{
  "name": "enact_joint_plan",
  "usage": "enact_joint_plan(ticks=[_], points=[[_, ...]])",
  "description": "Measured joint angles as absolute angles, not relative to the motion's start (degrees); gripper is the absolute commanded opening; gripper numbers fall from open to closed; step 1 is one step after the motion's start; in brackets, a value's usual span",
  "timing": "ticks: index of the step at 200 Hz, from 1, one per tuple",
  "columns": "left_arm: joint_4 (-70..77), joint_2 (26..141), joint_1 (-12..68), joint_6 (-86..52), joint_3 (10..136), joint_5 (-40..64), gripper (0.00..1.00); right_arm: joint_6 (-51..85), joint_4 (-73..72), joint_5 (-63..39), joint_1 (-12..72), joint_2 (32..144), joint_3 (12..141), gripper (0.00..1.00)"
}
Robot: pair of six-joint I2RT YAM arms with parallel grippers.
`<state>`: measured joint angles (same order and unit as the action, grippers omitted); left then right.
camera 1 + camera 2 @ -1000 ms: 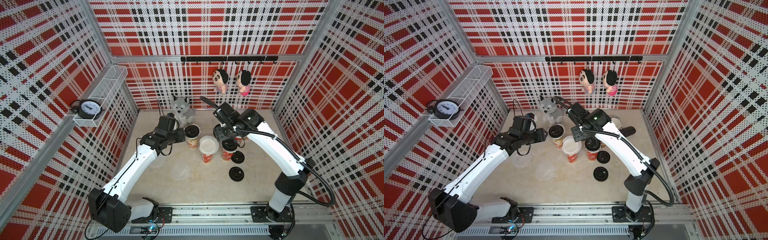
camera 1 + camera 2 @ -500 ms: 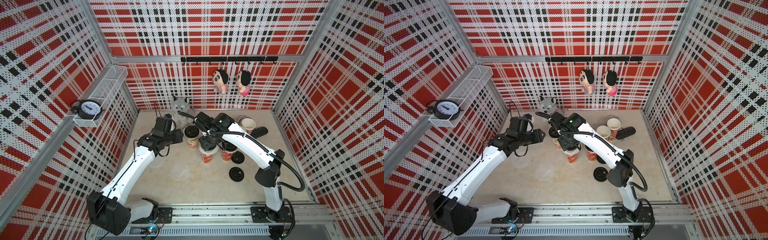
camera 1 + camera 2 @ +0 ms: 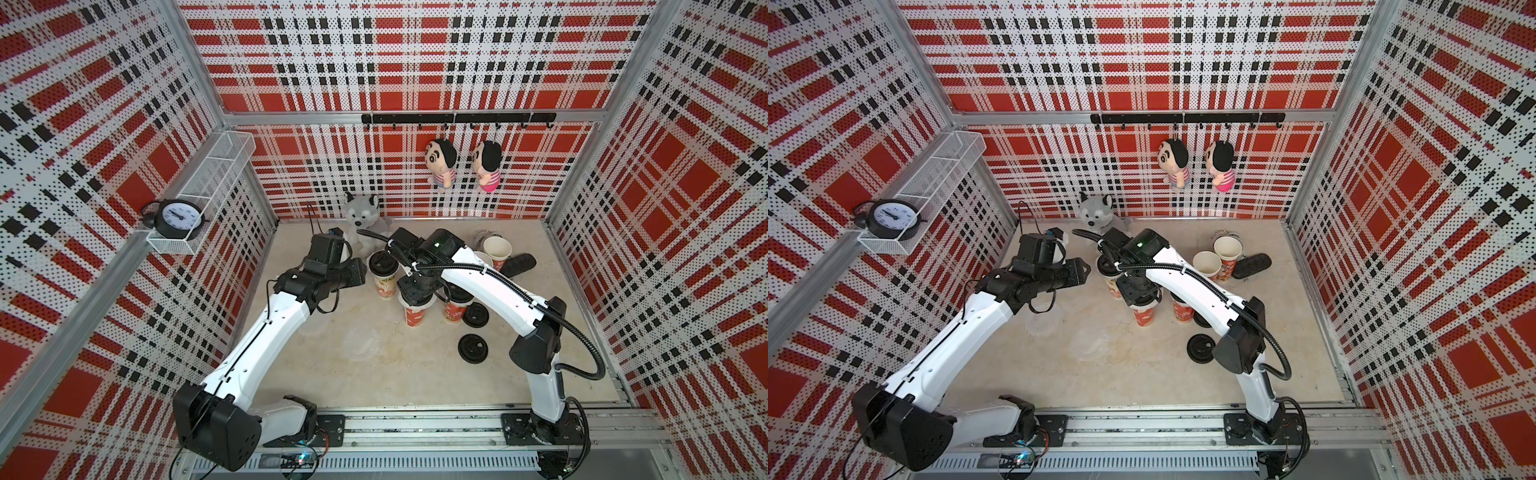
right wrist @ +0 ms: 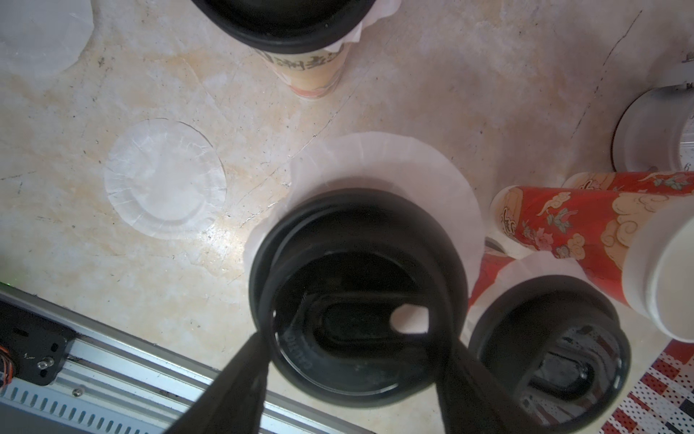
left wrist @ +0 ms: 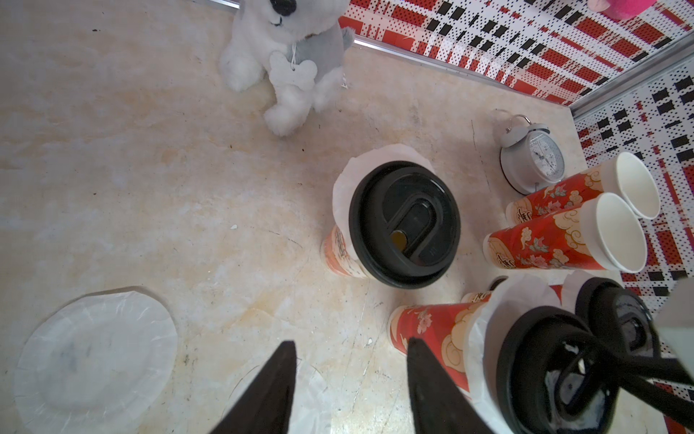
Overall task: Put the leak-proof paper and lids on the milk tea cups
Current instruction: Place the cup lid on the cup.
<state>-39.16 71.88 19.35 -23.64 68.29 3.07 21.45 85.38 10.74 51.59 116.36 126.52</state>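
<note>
The right pincer (image 4: 356,330) was clenched on a black lid (image 4: 338,372), gripping its rim from both sides. It was directly above a cup (image 3: 415,318) already draped with paper (image 4: 394,161). The left pincer (image 5: 349,342) hung released and empty above the bench (image 5: 150,188). Two bare cups (image 5: 619,233) stood beyond the right pincer, on its side away from the left arm and well apart from the left pincer. One loose sheet (image 5: 94,357) lay flat on the bench below and beside the left pincer. Another (image 4: 165,180) lay near the right pincer, on its side toward the left arm. Being round, the sheets had no long axis to line up with. The left arm looked nearer the sheets and the right arm nearer the bare cups, so the next sheet would probably have to cross past the lidded cups.
</note>
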Motion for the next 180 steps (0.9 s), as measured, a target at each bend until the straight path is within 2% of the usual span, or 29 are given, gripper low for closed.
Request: enact_joint_plan(ticks=[180], points=[[-39.2, 71.9, 19.0, -23.4, 68.0, 3.6, 0.51, 21.4, 83.5, 10.0, 50.2, 116.8, 124.6, 0.71]])
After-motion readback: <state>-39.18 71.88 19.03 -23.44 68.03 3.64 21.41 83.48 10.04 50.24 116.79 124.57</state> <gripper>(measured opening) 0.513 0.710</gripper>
